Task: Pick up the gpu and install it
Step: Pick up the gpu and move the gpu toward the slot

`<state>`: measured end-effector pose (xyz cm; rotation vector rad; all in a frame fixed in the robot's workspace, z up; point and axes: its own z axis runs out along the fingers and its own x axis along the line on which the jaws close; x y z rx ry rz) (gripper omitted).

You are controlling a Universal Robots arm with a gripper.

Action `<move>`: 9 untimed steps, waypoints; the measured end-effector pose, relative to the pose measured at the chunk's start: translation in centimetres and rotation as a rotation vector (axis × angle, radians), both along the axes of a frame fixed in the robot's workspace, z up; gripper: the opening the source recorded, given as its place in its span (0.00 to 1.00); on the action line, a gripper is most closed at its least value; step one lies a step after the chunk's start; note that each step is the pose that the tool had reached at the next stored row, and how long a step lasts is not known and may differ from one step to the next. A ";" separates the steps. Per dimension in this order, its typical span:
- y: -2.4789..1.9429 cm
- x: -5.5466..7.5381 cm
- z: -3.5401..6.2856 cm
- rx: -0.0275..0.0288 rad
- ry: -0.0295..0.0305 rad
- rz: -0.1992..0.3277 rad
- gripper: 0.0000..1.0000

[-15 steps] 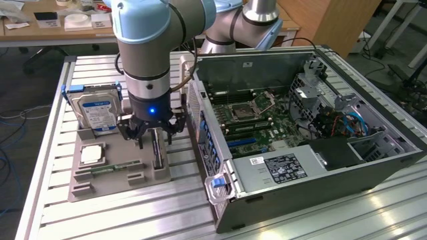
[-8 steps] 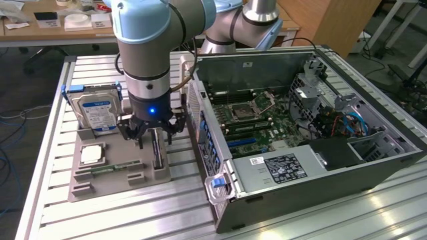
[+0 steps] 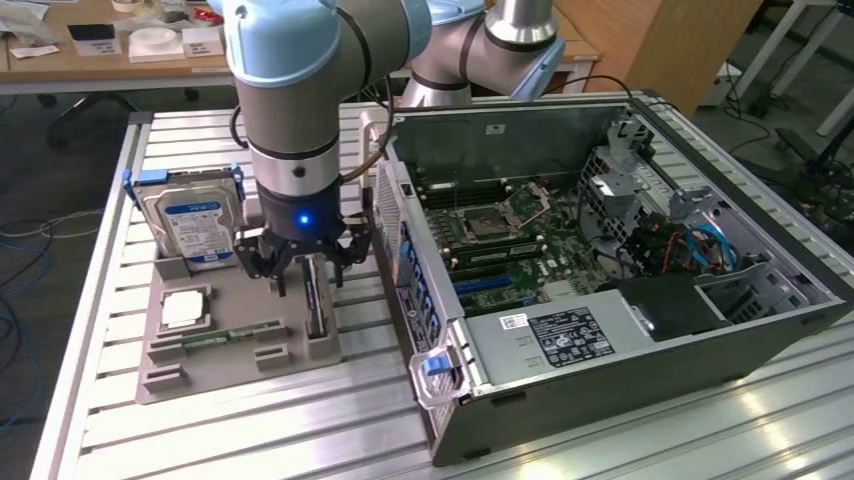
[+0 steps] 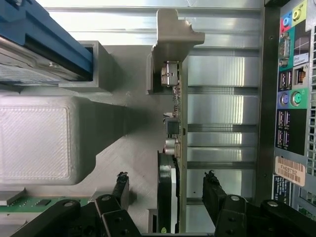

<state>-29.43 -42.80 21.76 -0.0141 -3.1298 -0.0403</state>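
Observation:
The gpu (image 3: 316,302) stands on edge in a slot of the grey holder tray (image 3: 200,370), a thin dark card. In the wrist view the gpu (image 4: 174,128) shows edge-on, with its silver end bracket (image 4: 170,44) at the far end. My gripper (image 3: 304,265) hangs straight above the card, pointing down. In the wrist view the gripper (image 4: 167,185) is open, with one fingertip (image 4: 121,183) on each side of the card. Both fingertips stand apart from the card, and nothing is held.
The open computer case (image 3: 601,270) lies right beside the tray, its port panel (image 4: 291,98) close to the card. On the tray stand a blue-framed hard drive (image 3: 191,228), a processor (image 3: 184,308) and a green memory stick (image 3: 220,338). All rest on a slatted metal table (image 3: 267,430).

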 end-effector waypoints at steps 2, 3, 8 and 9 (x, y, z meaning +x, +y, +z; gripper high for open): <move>0.00 0.0 -0.02 0.0000 0.0000 0.000 0.71; 0.00 0.0 -0.03 0.0002 -0.0001 0.000 0.71; 0.00 0.0 -0.07 0.0001 -0.0001 0.000 0.62; 0.01 0.0 -0.07 0.0001 -0.0001 0.000 0.62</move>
